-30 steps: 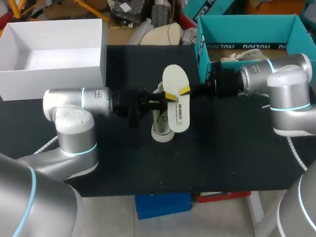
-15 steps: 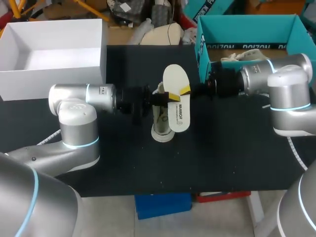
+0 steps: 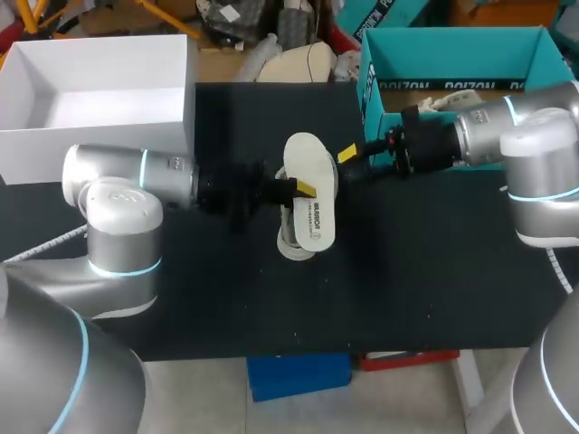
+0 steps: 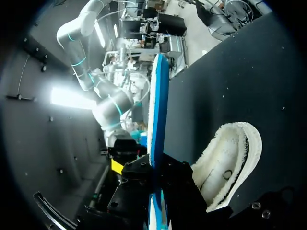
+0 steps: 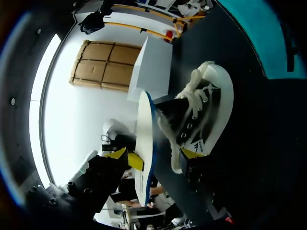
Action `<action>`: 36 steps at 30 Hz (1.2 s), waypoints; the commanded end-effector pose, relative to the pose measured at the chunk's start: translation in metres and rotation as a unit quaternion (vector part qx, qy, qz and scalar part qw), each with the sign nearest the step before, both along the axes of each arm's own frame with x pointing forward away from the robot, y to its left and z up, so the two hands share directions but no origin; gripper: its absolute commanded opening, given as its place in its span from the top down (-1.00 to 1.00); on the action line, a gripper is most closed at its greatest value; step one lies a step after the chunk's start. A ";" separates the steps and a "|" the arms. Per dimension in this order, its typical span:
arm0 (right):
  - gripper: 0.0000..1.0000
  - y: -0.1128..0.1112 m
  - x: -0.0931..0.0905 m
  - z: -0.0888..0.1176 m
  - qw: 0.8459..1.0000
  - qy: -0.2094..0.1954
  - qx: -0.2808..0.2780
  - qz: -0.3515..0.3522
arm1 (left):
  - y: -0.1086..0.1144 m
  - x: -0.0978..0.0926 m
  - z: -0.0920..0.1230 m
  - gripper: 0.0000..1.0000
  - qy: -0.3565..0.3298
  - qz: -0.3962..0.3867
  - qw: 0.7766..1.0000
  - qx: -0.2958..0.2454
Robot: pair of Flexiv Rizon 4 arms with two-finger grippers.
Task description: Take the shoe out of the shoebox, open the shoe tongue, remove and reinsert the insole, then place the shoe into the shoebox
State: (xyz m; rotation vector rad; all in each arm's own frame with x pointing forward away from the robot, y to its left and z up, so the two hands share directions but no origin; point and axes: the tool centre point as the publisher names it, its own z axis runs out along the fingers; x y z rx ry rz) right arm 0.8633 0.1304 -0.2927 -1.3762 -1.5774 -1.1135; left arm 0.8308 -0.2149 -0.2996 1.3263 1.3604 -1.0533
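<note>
The left gripper (image 3: 297,188) is clamped on the insole (image 3: 308,194), holding it just above the shoe (image 3: 291,242), which rests on the table (image 3: 416,271) between the two arms. The right gripper (image 3: 347,155) sits just beside the insole and appears released, though its fingers are partly hidden. The teal shoebox (image 3: 452,54) stands behind the right arm.

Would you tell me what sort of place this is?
Probably a robotics lab bench: a left arm and right arm meet over a black table, with a shoe, an insole and a teal shoebox.
</note>
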 end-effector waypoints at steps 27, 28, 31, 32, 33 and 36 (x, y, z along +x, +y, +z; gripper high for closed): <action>-1.00 -0.011 -0.043 0.037 0.978 -0.052 -0.197 -0.042 | 0.038 -0.076 0.010 1.00 0.174 -0.128 0.964 0.154; -1.00 -0.011 -0.047 0.037 0.976 -0.063 -0.202 -0.044 | 0.039 -0.077 0.009 1.00 0.171 -0.134 0.963 0.158; -1.00 -0.012 -0.059 0.037 0.968 -0.079 -0.234 -0.039 | 0.040 -0.082 0.006 1.00 0.184 -0.151 0.957 0.166; -1.00 -0.012 -0.063 0.037 0.967 -0.084 -0.238 -0.038 | 0.040 -0.082 0.006 1.00 0.186 -0.153 0.956 0.168; -1.00 -0.013 -0.067 0.037 0.965 -0.090 -0.244 -0.040 | 0.041 -0.084 0.005 1.00 0.191 -0.157 0.954 0.170; -1.00 -0.015 -0.079 0.037 0.958 -0.103 -0.264 -0.039 | 0.043 -0.087 0.004 1.00 0.197 -0.162 0.950 0.179</action>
